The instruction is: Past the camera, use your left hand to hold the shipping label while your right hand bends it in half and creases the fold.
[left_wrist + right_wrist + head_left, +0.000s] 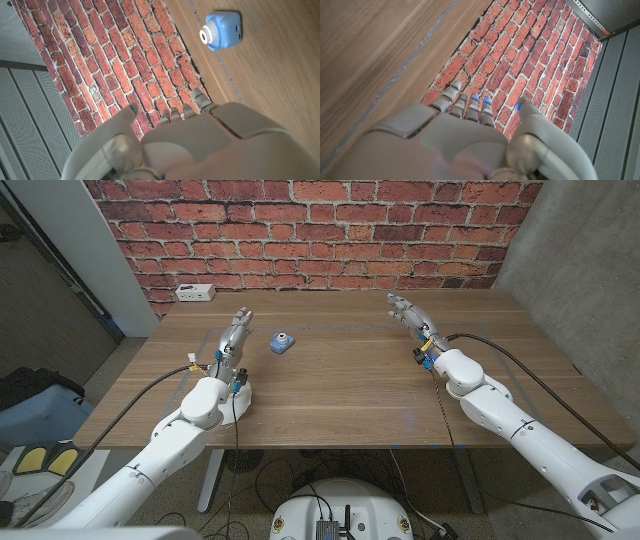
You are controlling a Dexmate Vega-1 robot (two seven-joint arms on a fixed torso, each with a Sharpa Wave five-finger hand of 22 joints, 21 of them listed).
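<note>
A small blue toy camera (283, 342) with a white lens ring sits on the wooden table (340, 395), left of the middle. My left hand (235, 336) stands just to the camera's left, fingers stretched out toward the brick wall and holding nothing. My right hand (410, 314) is on the far right part of the table, fingers also stretched forward and empty. In the left wrist view the back of my left hand (200, 145) points past the camera (222, 31). In the right wrist view my right hand (455, 140) reaches over bare wood toward the wall.
A white power strip (193, 292) lies at the table's far left corner. A red brick wall (320, 225) stands right behind the table. Black cables run along both forearms. The table's right edge meets a grey concrete wall (590, 270).
</note>
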